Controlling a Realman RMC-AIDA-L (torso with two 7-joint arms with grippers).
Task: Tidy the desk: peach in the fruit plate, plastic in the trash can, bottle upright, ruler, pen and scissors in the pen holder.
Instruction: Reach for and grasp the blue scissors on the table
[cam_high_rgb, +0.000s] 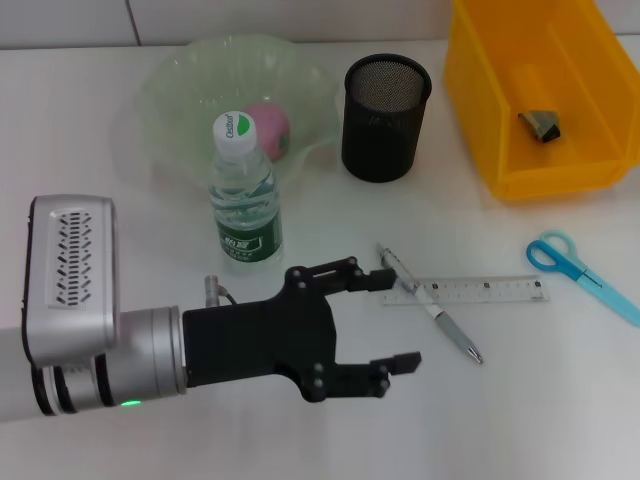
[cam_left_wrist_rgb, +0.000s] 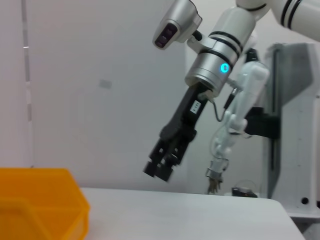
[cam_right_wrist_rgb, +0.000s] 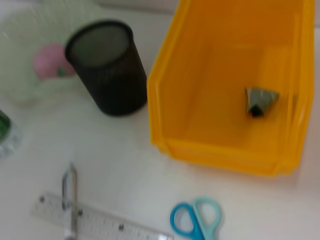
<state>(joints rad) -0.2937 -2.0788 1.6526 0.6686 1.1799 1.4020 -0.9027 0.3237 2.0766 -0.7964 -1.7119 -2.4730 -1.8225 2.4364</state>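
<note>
Reaching across the lower half of the head view, our left tool (cam_high_rgb: 385, 322) hangs with its black fingers spread wide and nothing between them, just left of the pen (cam_high_rgb: 430, 311), which lies slantwise across the clear ruler (cam_high_rgb: 470, 291) at centre right. Our bottle (cam_high_rgb: 243, 196) stands upright just above the tool, white cap on, in front of the pale green fruit plate (cam_high_rgb: 175, 90) at upper left, and the pink peach (cam_high_rgb: 272, 128) sits inside that plate. The black mesh pen holder (cam_high_rgb: 386, 117) stands at top centre on the white bench (cam_high_rgb: 330, 440). The yellow trash can (cam_high_rgb: 480, 110) fills the upper right with a crumpled bit of plastic (cam_high_rgb: 541, 125) in it. The blue scissors (cam_high_rgb: 580, 270) lie at the right edge. Our right tool (cam_left_wrist_rgb: 162, 167) hovers high in the left wrist view, fingers close together, holding nothing.
</note>
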